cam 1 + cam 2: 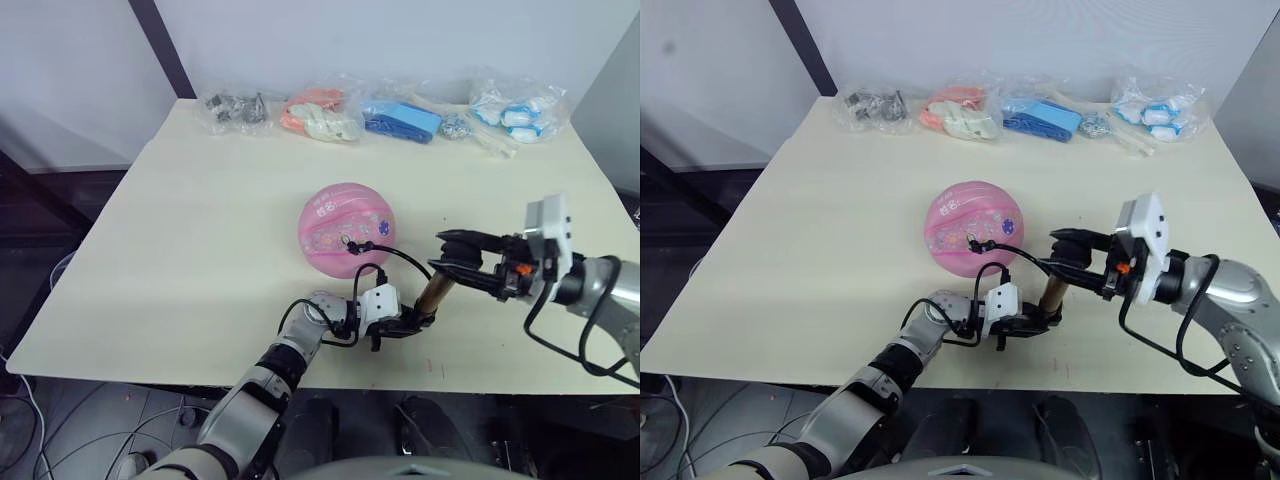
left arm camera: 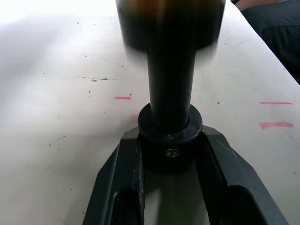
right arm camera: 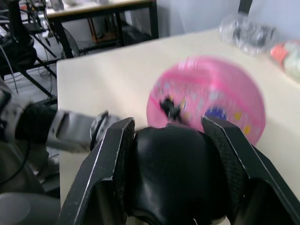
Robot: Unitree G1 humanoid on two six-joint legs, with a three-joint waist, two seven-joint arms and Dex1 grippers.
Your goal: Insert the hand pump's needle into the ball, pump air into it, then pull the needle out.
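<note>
The hand pump (image 1: pixel 433 295) is seen tilted near the tabletop's (image 1: pixel 180 250) front edge, right of its middle, its gold barrel sloping from a low black end up to the black T-handle (image 1: pixel 462 262). The low end is clamped between the fingers of the left pincer (image 1: pixel 405 325), as the left wrist view confirms. The handle is gripped between the fingers of the right pincer (image 1: pixel 455 262), shown closely in the right wrist view. A thin black hose (image 1: pixel 400 258) is looped from the pump to the pink ball (image 1: pixel 345 228), where the needle's black fitting (image 1: pixel 350 243) is seated in the ball's near side. The ball is set round near the tabletop's centre. Along the far edge, clear bags (image 1: pixel 385 112) of small items are lined up.
</note>
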